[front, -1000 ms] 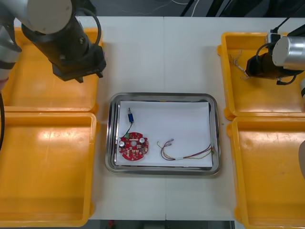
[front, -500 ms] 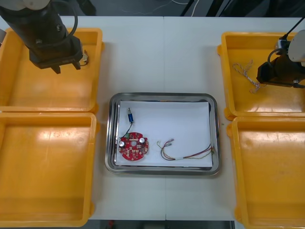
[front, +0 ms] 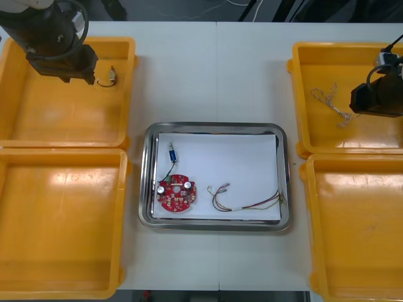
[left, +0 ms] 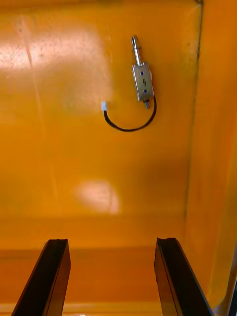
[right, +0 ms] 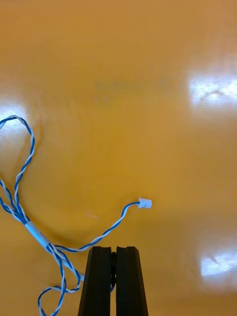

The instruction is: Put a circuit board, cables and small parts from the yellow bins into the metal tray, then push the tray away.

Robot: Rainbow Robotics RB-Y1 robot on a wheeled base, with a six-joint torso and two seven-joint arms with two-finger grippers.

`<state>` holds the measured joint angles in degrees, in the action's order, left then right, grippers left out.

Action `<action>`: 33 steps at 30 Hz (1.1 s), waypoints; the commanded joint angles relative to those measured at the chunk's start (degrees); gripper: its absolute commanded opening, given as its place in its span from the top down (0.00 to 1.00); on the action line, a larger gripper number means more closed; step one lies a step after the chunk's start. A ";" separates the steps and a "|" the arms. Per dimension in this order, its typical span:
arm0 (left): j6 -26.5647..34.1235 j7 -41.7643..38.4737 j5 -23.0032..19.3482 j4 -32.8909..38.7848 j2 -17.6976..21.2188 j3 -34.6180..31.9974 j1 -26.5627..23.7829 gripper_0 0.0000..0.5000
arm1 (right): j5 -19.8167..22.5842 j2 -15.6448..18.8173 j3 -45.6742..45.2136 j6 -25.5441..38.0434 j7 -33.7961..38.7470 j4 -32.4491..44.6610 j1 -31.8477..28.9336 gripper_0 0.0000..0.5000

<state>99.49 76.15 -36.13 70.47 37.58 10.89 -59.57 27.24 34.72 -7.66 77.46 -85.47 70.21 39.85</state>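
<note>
**Left gripper** (left: 111, 281): It is positioned over the far left yellow plastic bin (front: 38, 119). The fingers are spread wide with nothing between them. The small metal part with a looped black cable (left: 142, 79) lies on the bin floor ahead of the fingers, just beside the bin's side wall. The wide opening suits a descent over this part. The nearby wall leaves little room for the finger on that side, so the approach probably calls for care.

**Right gripper** (right: 113, 279): It is positioned over the far right yellow plastic bin (front: 315, 141). The fingers are pressed together at the middle. The twisted blue and white cable (right: 29, 232) runs up to the slit between them and appears to be nipped there. Its white connector (right: 144, 202) lies free ahead of the fingertips. A pinch on a single strand is the likely reason the loops trail off to one side.

**Shiny metal tray with a white inside** (front: 214, 128): It sits on the table between the bins. It holds a round red circuit board (front: 177, 194), a second small metal part (front: 170, 153) just beyond the board, and a thin red and yellow cable (front: 245, 202) beside it.

**Limits of observation:**
- In the front view, the right arm's own body covers its fingertips.
- The contact between the right fingers and the cable is too small to confirm.
- The edge of the right wrist view cuts off the cable's lowest loop.
- It cannot be told whether the cable is clear of the bin floor
</note>
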 commanded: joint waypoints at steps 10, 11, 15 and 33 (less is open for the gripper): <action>-10.36 13.67 -0.43 -4.81 1.44 -1.75 -3.80 0.00 | 1.94 4.57 0.90 0.41 -2.34 5.47 -4.87 1.00; -11.16 14.03 -0.43 -5.25 1.27 -1.75 -3.80 0.00 | 1.94 4.57 0.90 0.41 -2.34 5.56 -4.95 1.00; -14.32 15.08 -0.43 -7.19 0.65 -1.75 -3.80 0.00 | 1.94 4.57 0.90 0.41 -2.16 5.56 -4.87 1.00; -31.55 15.34 -0.61 -19.14 -3.30 -1.83 -3.80 0.00 | 1.24 7.29 -0.25 9.38 -8.75 11.80 -4.78 0.00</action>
<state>69.82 92.14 -36.30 51.69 35.85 10.88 -60.22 28.26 37.99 -7.44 84.63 -90.52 78.35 35.20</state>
